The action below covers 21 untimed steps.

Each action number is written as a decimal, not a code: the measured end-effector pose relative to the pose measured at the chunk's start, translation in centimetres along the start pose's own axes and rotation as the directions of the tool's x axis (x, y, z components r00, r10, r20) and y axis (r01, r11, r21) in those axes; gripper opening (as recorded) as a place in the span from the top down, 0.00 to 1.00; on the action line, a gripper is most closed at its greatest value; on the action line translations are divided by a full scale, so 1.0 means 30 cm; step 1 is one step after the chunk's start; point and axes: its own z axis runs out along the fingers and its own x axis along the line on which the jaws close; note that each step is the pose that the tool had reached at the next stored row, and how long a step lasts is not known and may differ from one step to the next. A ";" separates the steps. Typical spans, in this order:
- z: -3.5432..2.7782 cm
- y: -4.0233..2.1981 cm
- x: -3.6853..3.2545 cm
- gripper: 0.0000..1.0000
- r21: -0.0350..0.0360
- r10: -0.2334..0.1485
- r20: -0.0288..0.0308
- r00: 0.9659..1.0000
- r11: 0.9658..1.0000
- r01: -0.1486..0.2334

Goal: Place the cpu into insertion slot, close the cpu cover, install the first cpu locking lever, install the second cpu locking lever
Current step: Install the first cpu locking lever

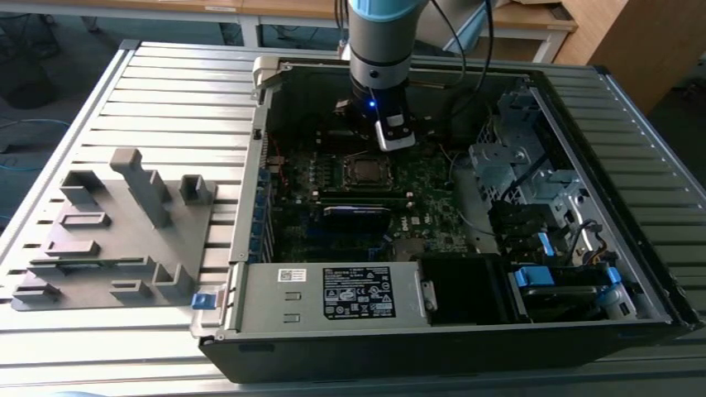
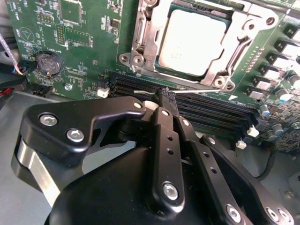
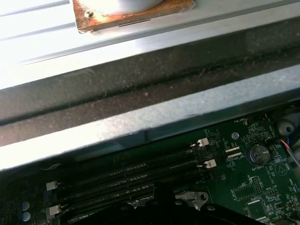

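Table: grey slatted metal top (image 1: 165,91) with an open computer case (image 1: 441,360) lying flat on it; desks stand behind.
Blocked by the arm: the arm (image 1: 381,50) comes straight down into the case and covers part of the green board (image 1: 431,194) in the exterior view.
Gripper: the gripper (image 1: 388,142) hangs low over the board, just beside the socket.
Fingers: in the second wrist view the black fingers (image 2: 165,140) are drawn together. Their tips meet at a thin silver locking lever (image 2: 146,92) that runs along the socket's edge.
Hard to make out: I cannot tell whether the closed, empty tips touch that rod or are only near it.
Cut off: one side of the insertion slot (image 2: 129,58) runs out of the second wrist view.
Cpu: the cpu (image 2: 194,42) lies flat in the slot, dull silver top up.
Cpu cover: the cpu cover (image 2: 146,33) lies down around the chip and frames it.
Near the tips: long black memory slots (image 2: 211,112) lie between the gripper body and the socket. A coin battery (image 2: 49,63) sits well apart from them on the board.
First wrist view: the case's metal wall (image 3: 164,117) crosses the picture, and a dark part of the gripper hides some of the board.
Beside the case: a grey moulded fixture (image 1: 111,240) rests on the slats at the exterior view's left.
Inside the case: a labelled power supply (image 1: 331,298) and drive bays with blue tabs (image 1: 541,277) sit along the near wall.
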 end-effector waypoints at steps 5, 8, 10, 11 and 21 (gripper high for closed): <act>0.002 0.003 0.002 0.89 0.000 0.008 0.002 1.000 1.000 -0.008; 0.004 0.003 0.003 0.89 0.000 0.012 0.004 1.000 1.000 -0.012; 0.006 0.003 0.003 0.89 -0.001 0.013 0.007 1.000 1.000 -0.013; 0.007 0.002 0.003 0.89 -0.001 0.013 0.008 1.000 1.000 -0.013; 0.015 0.002 0.004 0.89 -0.003 0.013 0.013 1.000 1.000 -0.013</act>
